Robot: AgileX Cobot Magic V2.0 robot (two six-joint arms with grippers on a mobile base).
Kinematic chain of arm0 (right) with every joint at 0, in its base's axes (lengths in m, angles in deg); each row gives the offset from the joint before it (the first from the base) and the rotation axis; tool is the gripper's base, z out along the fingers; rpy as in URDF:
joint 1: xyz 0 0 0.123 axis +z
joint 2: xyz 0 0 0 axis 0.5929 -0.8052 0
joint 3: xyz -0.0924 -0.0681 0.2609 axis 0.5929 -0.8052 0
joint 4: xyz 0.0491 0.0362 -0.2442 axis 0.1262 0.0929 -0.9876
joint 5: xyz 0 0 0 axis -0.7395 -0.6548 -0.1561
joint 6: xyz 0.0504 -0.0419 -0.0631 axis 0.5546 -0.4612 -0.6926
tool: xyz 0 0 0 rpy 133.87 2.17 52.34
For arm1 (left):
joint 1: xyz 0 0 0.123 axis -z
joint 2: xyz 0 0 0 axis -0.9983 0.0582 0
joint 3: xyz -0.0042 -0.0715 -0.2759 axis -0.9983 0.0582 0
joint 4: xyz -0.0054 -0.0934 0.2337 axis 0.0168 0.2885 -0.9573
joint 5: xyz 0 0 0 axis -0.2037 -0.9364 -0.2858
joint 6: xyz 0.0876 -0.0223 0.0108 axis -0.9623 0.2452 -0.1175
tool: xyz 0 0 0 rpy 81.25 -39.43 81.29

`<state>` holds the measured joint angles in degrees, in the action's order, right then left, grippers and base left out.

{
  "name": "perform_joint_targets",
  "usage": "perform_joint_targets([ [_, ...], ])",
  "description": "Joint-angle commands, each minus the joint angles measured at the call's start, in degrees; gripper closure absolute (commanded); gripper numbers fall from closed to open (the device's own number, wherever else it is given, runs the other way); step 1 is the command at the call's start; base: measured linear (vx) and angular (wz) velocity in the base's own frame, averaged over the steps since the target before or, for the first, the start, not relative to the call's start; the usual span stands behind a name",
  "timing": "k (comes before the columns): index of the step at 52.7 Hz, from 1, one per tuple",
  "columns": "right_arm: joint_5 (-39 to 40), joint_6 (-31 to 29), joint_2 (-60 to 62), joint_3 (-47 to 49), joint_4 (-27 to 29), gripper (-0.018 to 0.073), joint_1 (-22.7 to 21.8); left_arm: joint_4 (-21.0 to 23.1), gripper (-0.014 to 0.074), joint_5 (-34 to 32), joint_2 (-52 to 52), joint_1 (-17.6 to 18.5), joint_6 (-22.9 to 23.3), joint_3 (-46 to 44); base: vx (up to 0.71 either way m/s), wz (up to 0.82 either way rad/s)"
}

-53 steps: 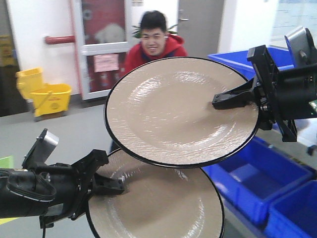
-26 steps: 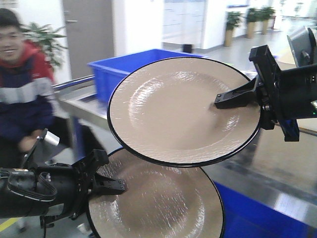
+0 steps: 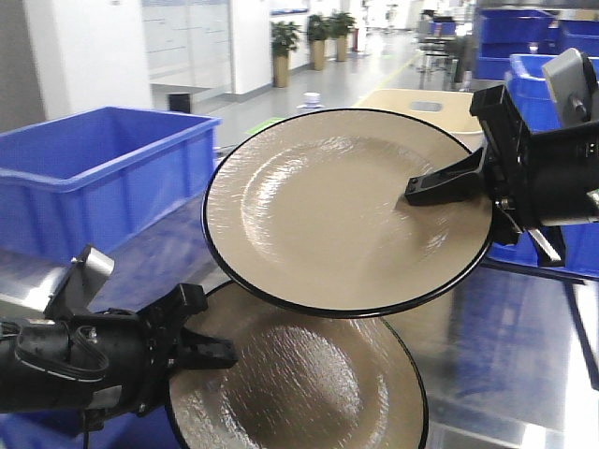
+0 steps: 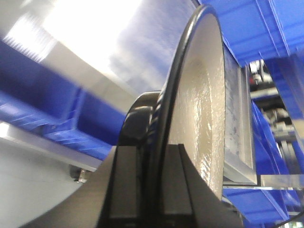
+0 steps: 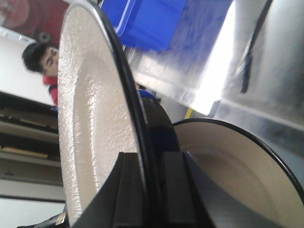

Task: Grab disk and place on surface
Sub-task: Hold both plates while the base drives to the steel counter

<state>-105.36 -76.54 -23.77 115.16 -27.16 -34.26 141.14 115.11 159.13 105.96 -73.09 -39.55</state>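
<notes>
Plates aloft: the right gripper (image 3: 416, 194) clamps the rim of the upper disk (image 3: 318, 215), the left gripper (image 3: 223, 354) the lower disk (image 3: 309, 388). Within a second the front view has swung from a bystander (image 5: 40, 59) to blue bins (image 3: 94, 178) and, apparently, the glossy surface (image 3: 524, 374) below, so placement looks near.

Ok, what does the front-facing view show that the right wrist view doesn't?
Only the front-facing view shows the left tool gripping the lower plate by its rim, plus potted plants far back. Only the right wrist view shows a person in red beyond the plate. Both show the upper plate clamped in the right tool, the lower plate beneath it, blue bins and the shiny tabletop.
</notes>
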Motion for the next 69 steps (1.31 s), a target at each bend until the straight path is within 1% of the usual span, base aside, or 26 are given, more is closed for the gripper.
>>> perform_joint_targets([
  [1, 3.66, -0.14, 2.53, 2.35, 6.78, 0.0568, -0.13, 4.82, 0.0595, -2.19, -2.01, 0.26, 0.85, -2.23, 0.24, -0.44],
  [43, 3.65, -0.14, 2.53, 2.35, 6.78, 0.0568, -0.13, 4.82, 0.0595, -2.19, -2.01, 0.26, 0.85, -2.23, 0.24, -0.35],
  [69, 3.71, -0.14, 2.53, 2.35, 6.78, 0.0568, -0.13, 4.82, 0.0595, -2.19, -2.01, 0.26, 0.85, -2.23, 0.17, -0.1],
])
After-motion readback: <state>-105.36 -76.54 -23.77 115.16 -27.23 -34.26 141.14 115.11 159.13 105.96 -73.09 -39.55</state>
